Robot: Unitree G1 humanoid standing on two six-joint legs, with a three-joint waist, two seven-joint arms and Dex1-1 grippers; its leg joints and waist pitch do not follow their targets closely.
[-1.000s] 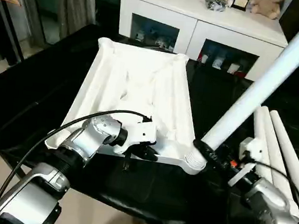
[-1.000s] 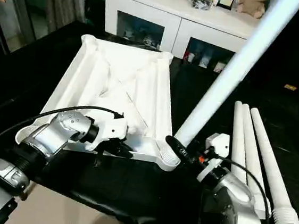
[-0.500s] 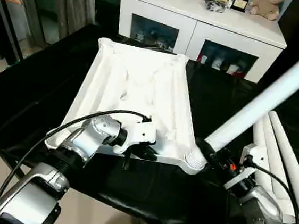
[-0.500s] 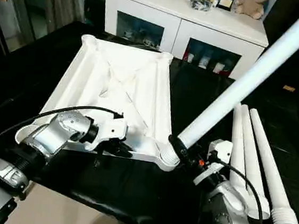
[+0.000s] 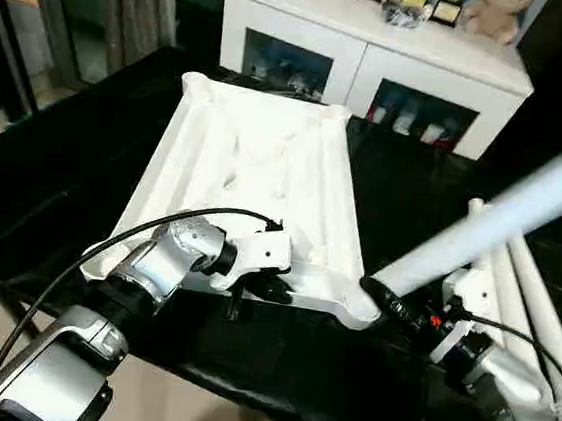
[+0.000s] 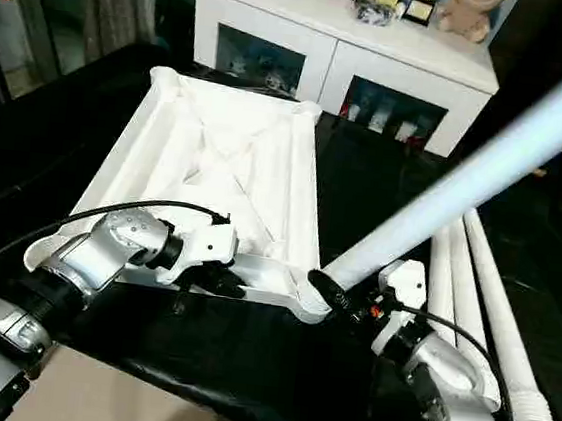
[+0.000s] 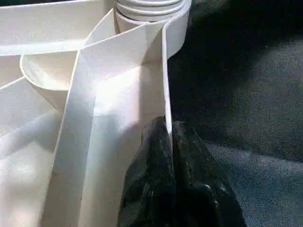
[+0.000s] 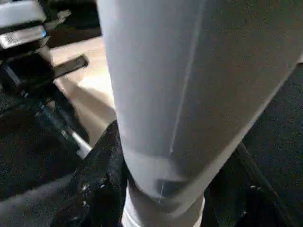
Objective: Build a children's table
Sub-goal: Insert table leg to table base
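Currently the tabletop [image 5: 264, 184] lies upside down on the black-covered work surface [image 5: 63, 178], ribbed underside up, its near edge toward the robot and its far edge toward the white cabinet [image 5: 378, 55]

Left gripper [image 7: 169, 137]: fingers pinched closed on the thin upright wall of the tabletop's near rim, one finger on each side of it. Judged to be steadying the piece

Right gripper [image 6: 337, 295]: fingers clamped around the thick lower end of one leg [image 6: 466, 170], just above its base. The grip is on the leg, not empty

Position of the held leg: its base sits at the near right corner socket [image 5: 367, 305] of the tabletop, touching or partly entered; how deep it sits cannot be told. Its long axis is not upright. It leans strongly, rising from the socket up and away toward the far right

Governing relation: the socket lies immediately left of the right gripper, and that arm is the nearer one to it. In my judgement the leg's axis must be brought square to the tabletop before it will seat; pushing at the present tilt risks jamming or levering the corner up

Spare legs [image 6: 474, 291] lie side by side on the surface at right, to the right of the right gripper, untouched
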